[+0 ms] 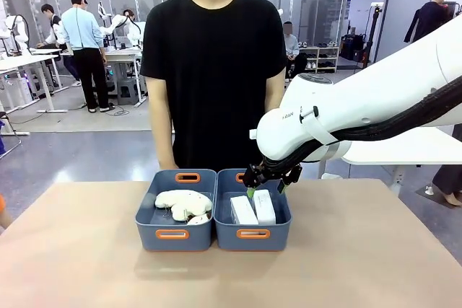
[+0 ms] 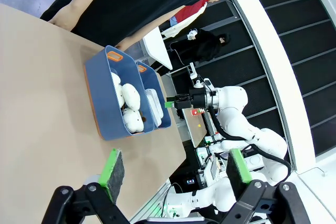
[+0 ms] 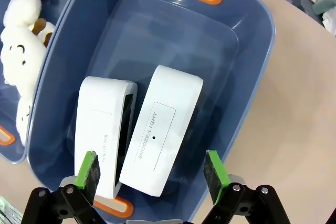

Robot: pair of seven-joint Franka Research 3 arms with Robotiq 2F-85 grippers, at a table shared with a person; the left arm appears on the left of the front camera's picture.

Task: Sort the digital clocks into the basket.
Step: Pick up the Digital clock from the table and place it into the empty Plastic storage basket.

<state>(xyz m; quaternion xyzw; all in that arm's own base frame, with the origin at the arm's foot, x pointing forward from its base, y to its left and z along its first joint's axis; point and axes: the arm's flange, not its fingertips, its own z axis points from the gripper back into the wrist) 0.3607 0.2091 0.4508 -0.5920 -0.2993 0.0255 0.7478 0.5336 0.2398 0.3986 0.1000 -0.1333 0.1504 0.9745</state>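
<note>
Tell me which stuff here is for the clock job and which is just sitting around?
For the job:
clocks, both lying in the right bin
right bin
right gripper, open above them

Just sitting around:
plush toys
left bin holding them
left gripper, open, off to the side

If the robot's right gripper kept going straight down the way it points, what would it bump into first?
Most likely the clock marked SNOOZE/LIGHT. The right gripper hangs open over the right-hand basket, its fingers straddling that clock. The other clock lies right beside it, so one finger might touch that too; depth is hard to judge.
</note>
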